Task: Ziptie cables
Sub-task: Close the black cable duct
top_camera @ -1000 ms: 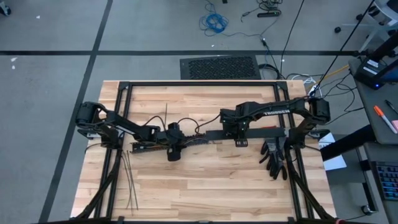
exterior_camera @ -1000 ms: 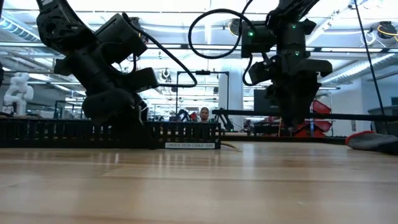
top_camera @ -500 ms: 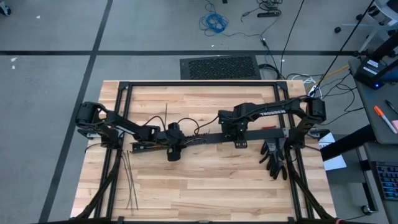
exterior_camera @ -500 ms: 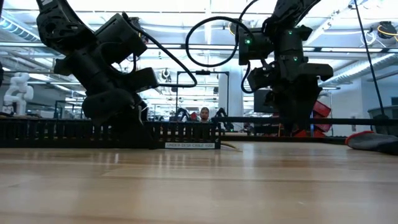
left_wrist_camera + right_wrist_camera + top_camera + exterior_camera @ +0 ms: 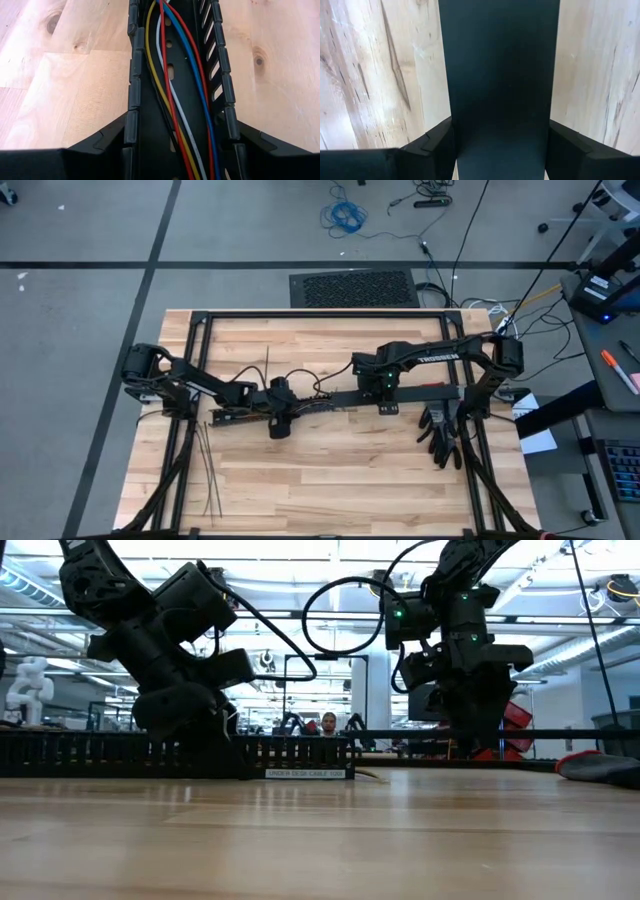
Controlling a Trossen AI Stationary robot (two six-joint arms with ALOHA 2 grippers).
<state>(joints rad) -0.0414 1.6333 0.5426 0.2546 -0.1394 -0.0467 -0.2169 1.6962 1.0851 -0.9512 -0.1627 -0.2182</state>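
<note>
Both claws clamp wide things: my left gripper (image 5: 172, 155) straddles the black duct (image 5: 175, 100) at frame centre-left so the cables (image 5: 182, 107) stay seated, my right gripper (image 5: 500, 150) pinches a flat black cover (image 5: 500, 70), and the zipties (image 5: 207, 470) wait lower left.

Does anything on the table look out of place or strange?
Nothing looks damaged or spilled. The cables lie inside the black duct, which the left gripper straddles. The right gripper straddles a flat black strip. A black glove lies near the table's right edge.
</note>
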